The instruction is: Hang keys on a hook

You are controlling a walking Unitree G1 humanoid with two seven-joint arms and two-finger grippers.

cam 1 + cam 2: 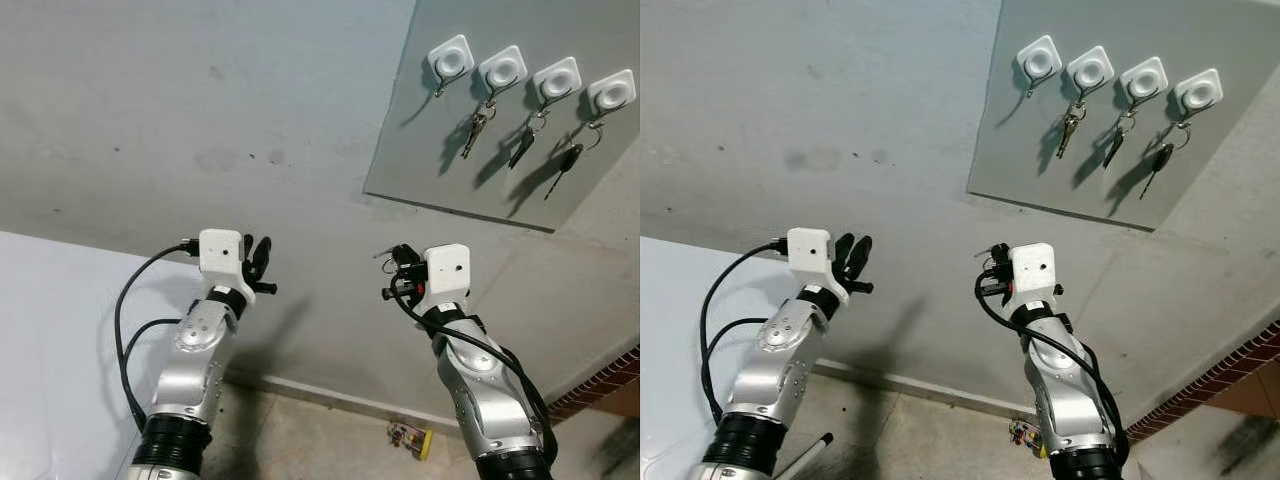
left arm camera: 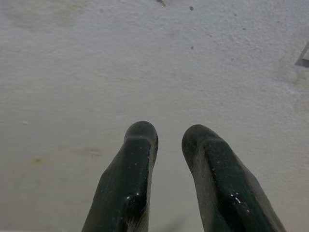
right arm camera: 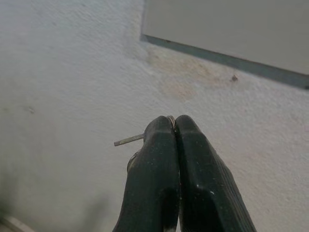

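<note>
A grey panel [image 1: 440,150] on the wall carries a row of white square hooks. The leftmost hook [image 1: 451,57] is bare. Beside it, keys [image 1: 476,130] hang from the second hook [image 1: 502,68]. A dark key [image 1: 524,146] hangs from the third, and a black key [image 1: 566,164] from the fourth hook [image 1: 611,92]. My right gripper [image 1: 398,262] is raised below the panel's lower left corner, away from the wall. It is shut on a key, and a thin metal end [image 3: 129,140] pokes out beside the fingers [image 3: 193,159]. My left gripper [image 1: 260,256] is held up farther left, open and empty.
The bare plaster wall [image 1: 200,120] spreads behind both arms. A white surface [image 1: 60,330] stands at the lower left. On the floor lie a small colourful object [image 1: 410,437] and a white stick [image 1: 810,450]. Brickwork [image 1: 600,385] shows at the lower right.
</note>
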